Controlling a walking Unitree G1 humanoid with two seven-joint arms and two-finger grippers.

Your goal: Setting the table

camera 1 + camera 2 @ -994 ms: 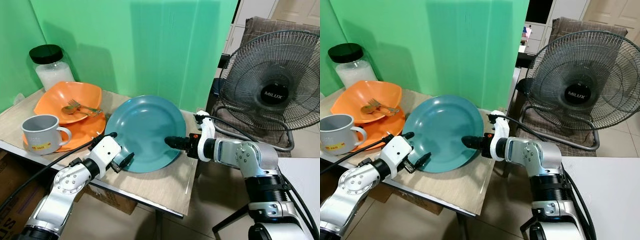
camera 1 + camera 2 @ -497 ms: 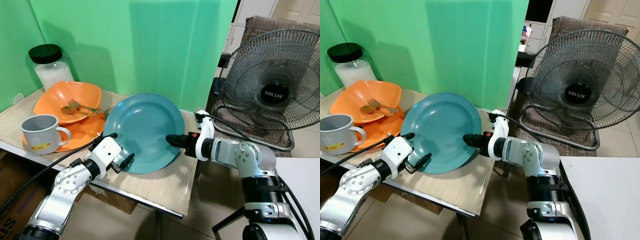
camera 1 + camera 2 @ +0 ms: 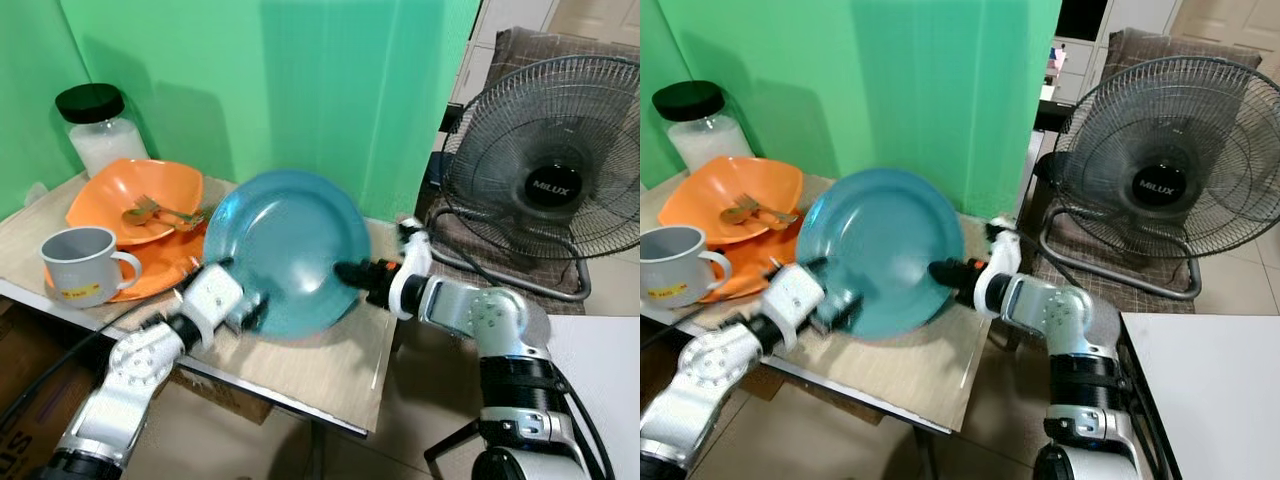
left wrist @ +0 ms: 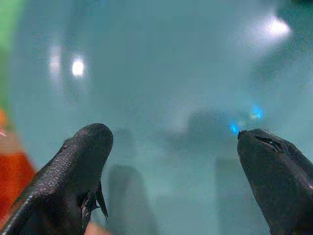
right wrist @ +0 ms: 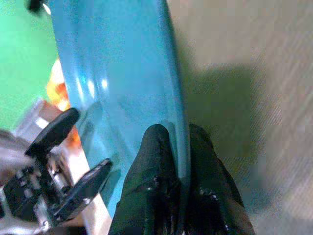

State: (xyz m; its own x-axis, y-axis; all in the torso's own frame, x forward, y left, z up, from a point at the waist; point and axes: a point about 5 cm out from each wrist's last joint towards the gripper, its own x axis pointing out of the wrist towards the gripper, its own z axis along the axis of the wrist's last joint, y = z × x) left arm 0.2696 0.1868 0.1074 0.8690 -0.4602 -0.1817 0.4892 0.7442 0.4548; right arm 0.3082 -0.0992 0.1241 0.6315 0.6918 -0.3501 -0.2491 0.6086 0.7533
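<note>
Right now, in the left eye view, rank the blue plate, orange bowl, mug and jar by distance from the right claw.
1. Blue plate, pinched in the right claw.
2. Orange bowl, to its left.
3. Mug, near the table's left edge, and jar, back left: too close to call.

Bright, even room light — motion blur smears the teal plate [image 3: 285, 250], glare spots dotting its face.
</note>
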